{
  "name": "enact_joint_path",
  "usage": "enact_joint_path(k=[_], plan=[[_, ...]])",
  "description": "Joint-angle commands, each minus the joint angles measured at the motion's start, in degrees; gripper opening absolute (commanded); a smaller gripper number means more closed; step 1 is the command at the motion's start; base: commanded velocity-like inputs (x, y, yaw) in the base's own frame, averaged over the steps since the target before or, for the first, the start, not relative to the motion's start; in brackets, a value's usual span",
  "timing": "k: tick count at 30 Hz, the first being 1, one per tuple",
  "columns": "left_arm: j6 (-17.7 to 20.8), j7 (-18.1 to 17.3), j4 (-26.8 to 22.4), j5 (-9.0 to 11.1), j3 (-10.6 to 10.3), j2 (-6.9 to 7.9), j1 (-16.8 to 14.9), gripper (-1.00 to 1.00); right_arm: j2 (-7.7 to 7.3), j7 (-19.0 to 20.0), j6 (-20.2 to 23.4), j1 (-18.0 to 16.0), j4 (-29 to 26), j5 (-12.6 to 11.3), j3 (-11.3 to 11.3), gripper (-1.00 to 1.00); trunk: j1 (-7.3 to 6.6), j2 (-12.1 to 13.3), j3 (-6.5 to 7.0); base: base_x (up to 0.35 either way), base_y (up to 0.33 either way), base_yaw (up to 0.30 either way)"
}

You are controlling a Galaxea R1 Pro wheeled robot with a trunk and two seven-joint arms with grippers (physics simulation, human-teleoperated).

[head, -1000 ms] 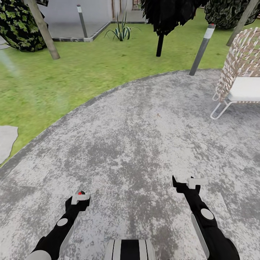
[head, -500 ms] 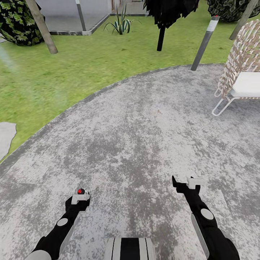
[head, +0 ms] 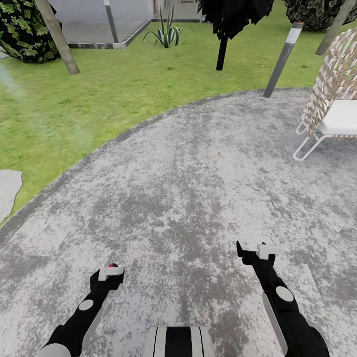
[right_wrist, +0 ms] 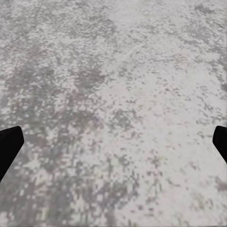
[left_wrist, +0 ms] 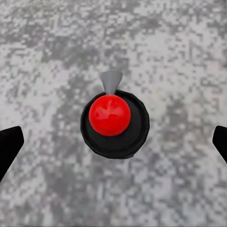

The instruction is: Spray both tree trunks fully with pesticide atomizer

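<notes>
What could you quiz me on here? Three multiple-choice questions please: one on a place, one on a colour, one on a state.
1. What lies under the robot's two black arms?
A. green lawn
B. grey mottled paving
C. a white chair seat

2. What colour is the round knob on top of the small dark sprayer at the left gripper?
A. blue
B. yellow
C. red

3. What is between the fingers of the right gripper?
A. nothing
B. a second sprayer
C. a leafy branch

Answers:
1 B: in the head view both arms reach out over the paving, and the grass starts beyond its curved edge.
2 C: the left wrist view shows a shiny red ball on the sprayer's black round body.
3 A: the right wrist view shows bare paving between the two dark fingers, which stand far apart.
</notes>
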Motion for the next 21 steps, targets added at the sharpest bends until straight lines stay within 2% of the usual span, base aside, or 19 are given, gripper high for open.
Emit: enact_joint_path(k=[1,21], plan=[[0.0,0.0,0.0,0.0,-0.02,0.0,0.0,1.0,0.01,0.0,0.01,-0.01,-0.01,0.02,0.0,1.0,0.0,0.0,0.0,0.004,0.003,0.0],[-0.09,-0.04,-0.05,-0.05,-0.06,0.04,0.03,1.0,0.03,0.0,0.08,-0.02,-0.1,0.02,0.0,1.0,0.0,0.0,0.0,0.027,0.021,0.0]])
